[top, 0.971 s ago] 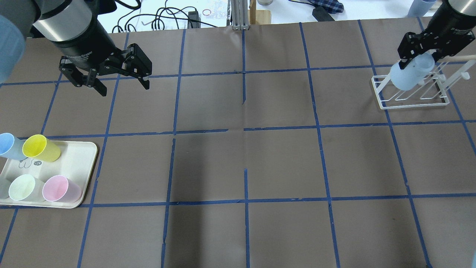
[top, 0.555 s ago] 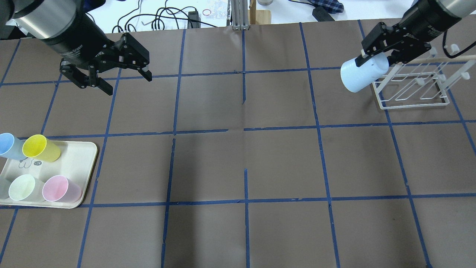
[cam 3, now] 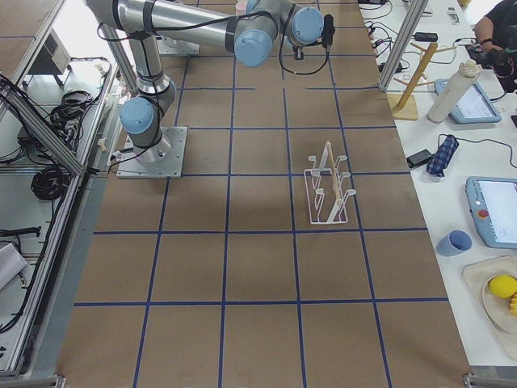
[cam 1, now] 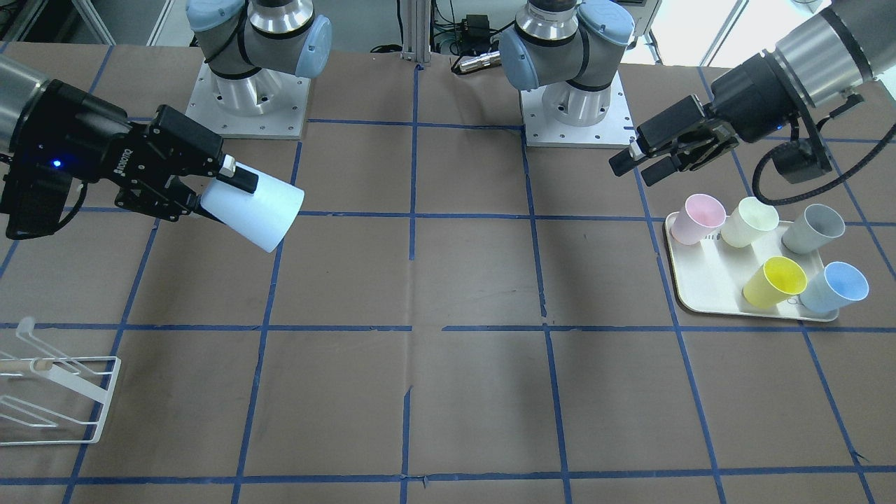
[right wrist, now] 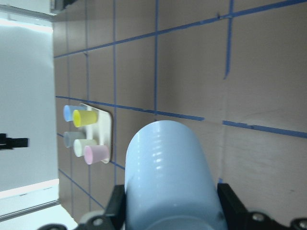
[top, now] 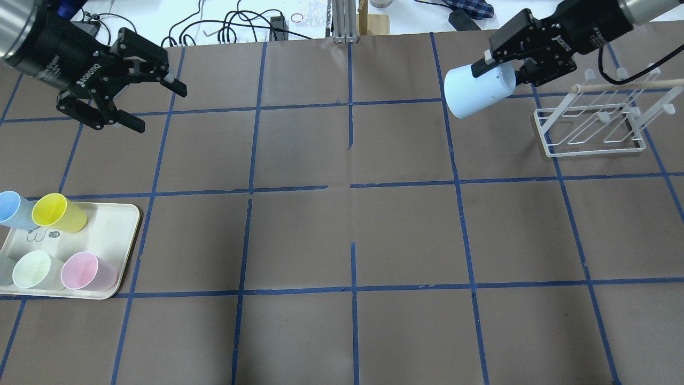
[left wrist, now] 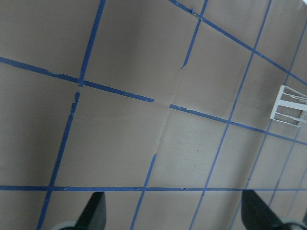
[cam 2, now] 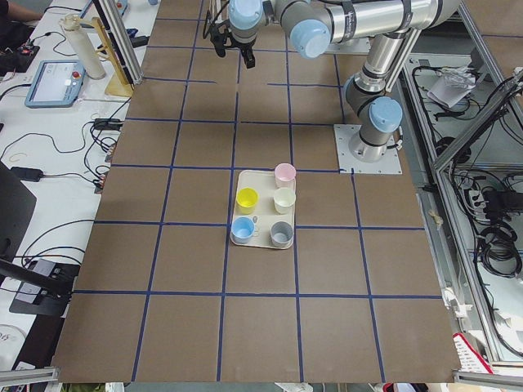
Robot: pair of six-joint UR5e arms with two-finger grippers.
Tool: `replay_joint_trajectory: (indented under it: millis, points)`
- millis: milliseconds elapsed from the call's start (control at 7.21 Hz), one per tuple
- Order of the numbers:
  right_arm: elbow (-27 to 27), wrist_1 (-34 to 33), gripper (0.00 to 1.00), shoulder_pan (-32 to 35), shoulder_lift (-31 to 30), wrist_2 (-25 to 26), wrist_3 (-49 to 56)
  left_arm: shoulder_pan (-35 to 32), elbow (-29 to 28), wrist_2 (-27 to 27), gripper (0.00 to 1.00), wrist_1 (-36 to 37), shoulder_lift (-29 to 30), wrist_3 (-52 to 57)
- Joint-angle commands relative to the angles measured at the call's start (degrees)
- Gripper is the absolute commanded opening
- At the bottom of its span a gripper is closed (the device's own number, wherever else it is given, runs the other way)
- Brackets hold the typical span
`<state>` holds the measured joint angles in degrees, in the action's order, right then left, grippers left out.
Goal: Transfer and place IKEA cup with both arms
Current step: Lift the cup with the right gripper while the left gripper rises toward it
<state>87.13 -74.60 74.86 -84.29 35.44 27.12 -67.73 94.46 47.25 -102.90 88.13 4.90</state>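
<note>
Pale-blue plastic: in the front-facing view the IKEA cup (cam 1: pixel 255 208) is at mid-left, on its side in the air, with the right gripper (cam 1: pixel 220 196) clamped on its near end. At upper right the left gripper (cam 1: pixel 633 168) hangs above the table, holding nothing. Below it, the cream tray (cam 1: pixel 700 297) holds five upright cups: pink cup (cam 1: pixel 700 217), pale-green cup (cam 1: pixel 750 220) and grey cup (cam 1: pixel 815 227) at the back, yellow cup (cam 1: pixel 775 280) and blue cup (cam 1: pixel 836 285) in front. The white wire rack (cam 1: pixel 103 400) is at lower left.

Overhead – the held cup is at upper right, just left of the rack. The left jaws at upper left are spread wide.

Exterior left – the tray sits mid-frame with all five cups on it.

Left wrist – two fingertips well apart at the bottom edge, with only table between them.

Right wrist – the cup fills lower centre, gripped on both sides. The tray is small at the left.
</note>
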Motion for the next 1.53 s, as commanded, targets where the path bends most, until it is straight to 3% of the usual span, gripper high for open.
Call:
replay_joint_trajectory:
  millis: [0, 139, 416, 832, 1387]
  points:
    - [0.6, 4.4, 0.11, 3.0, -0.2, -14.4, 1.7, 0.5, 10.8, -20.6, 1.00, -0.2, -0.2, 0.8]
    - [1.1, 4.9, 0.11, 5.1, -0.3, -17.9, 1.6, -0.1, 13.3, -28.5, 1.00, 0.1, -0.6, 0.9]
    - [3.5, 5.1, 0.06, 8.8, -2.4, -22.9, 1.5, -7.3, 13.7, -35.8, 1.00, 0.2, 0.0, 0.9]
    - [6.6, 5.3, 0.06, 9.2, -6.8, -24.6, 0.9, -11.3, 14.3, -36.4, 1.00, 1.7, -1.5, 1.6]
    - [8.0, 6.0, 0.07, 9.2, -8.4, -24.2, 1.1, -12.9, 16.6, -45.9, 1.00, 1.9, -1.6, 1.7]
